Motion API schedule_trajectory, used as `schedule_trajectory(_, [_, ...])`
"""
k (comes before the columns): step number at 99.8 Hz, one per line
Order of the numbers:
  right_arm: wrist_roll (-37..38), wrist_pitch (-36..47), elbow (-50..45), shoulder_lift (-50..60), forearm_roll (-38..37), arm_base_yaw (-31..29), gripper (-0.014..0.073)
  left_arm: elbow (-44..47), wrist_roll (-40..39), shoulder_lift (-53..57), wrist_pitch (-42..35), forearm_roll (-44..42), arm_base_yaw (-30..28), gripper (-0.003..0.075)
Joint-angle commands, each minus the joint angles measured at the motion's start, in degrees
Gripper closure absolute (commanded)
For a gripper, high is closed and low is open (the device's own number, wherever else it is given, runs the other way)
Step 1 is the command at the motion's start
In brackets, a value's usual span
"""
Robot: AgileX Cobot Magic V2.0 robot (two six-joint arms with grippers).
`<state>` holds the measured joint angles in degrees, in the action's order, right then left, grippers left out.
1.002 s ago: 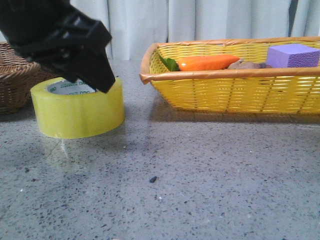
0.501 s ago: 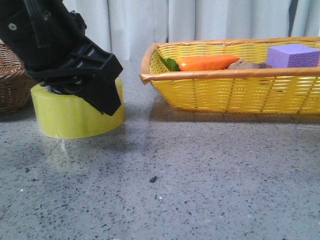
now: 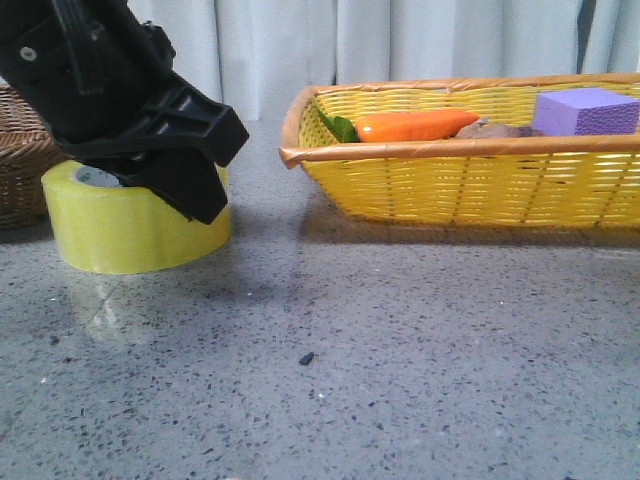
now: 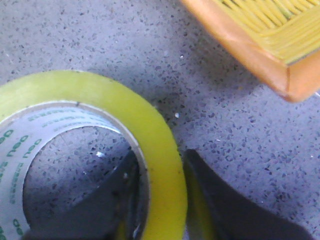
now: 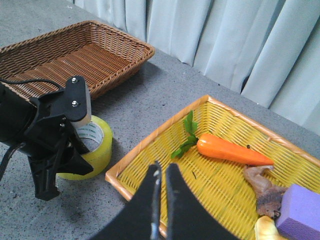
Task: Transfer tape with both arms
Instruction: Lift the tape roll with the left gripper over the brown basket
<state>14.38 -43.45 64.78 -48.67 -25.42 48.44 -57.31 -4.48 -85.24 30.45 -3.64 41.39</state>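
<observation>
Left gripper (image 4: 162, 200) straddles the tape (image 3: 130, 225) wall, jaws closed and clamping it; right gripper (image 5: 161, 190) near-shut, empty.

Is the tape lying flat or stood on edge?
Lying flat. The tape sits on the table with its core opening facing up; the left gripper straddles its wall, one finger inside, one outside.

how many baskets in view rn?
2. A yellow basket holding the carrot and purple block, and a brown basket beyond the tape. Others could lie out of frame.
</observation>
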Motion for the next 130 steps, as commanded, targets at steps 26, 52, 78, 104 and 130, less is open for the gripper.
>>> schedule_trajectory(26, [0.0,2.5,1.4,0.6,-1.7,0.0,0.0660,-1.9,-0.1,2.0,-2.8,1.0,0.2,0.0728])
schedule_trajectory(52, [0.0,2.3,1.4,0.6,-1.7,0.0,0.0660,-7.0,-0.1,3.1,-0.7,0.8,0.2,0.0730])
schedule_trajectory(78, [0.0,2.2,1.4,0.6,-1.7,0.0,0.0660,-16.4,-0.1,5.1,6.3,-3.2,0.2,0.0730])
schedule_trajectory(104, [0.0,2.1,1.4,0.6,-1.7,0.0,0.0660,-22.4,-0.1,7.3,11.5,-11.1,-4.4,0.0730])
schedule_trajectory(130, [0.0,2.0,1.4,0.6,-1.7,0.0,0.0660,-22.3,-0.1,8.6,13.3,-10.3,-17.3,0.0730])
